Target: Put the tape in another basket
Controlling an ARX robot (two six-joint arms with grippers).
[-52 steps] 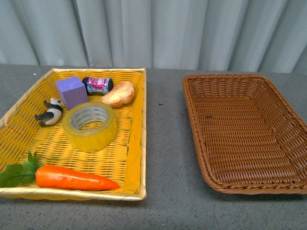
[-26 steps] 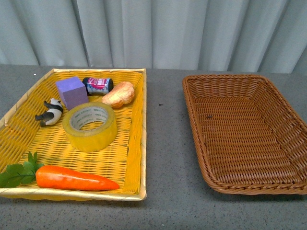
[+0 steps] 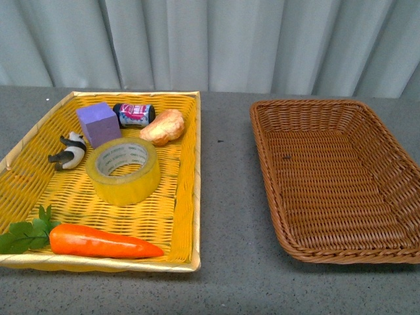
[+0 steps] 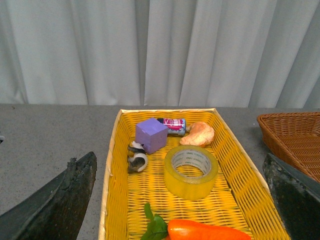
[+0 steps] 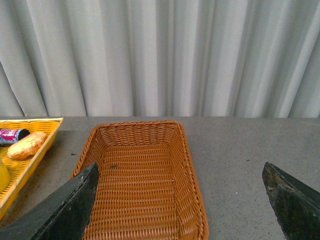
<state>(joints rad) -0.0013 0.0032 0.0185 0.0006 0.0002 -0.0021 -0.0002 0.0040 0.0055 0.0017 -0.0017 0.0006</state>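
The tape [image 3: 123,169], a wide yellowish roll with a white core, lies flat in the middle of the yellow woven tray [image 3: 195,164] on the left. The brown wicker basket [image 3: 335,177] stands to the right with nothing in it. Neither arm shows in the front view. In the left wrist view my left gripper [image 4: 179,157] is open, hanging above and short of the tape [image 4: 191,171], touching nothing. My right gripper [image 5: 180,167] is open over the near right side of the basket [image 5: 135,190], holding nothing.
The tray also holds a purple cube [image 3: 98,125], a small can [image 3: 134,115], a bread roll [image 3: 162,128], a panda figure [image 3: 69,152] and a toy carrot [image 3: 102,243]. A strip of grey table [image 3: 226,197] separates the tray from the basket. A curtain hangs behind.
The whole scene sits a few pixels higher in the front view. Nothing on the table has moved.
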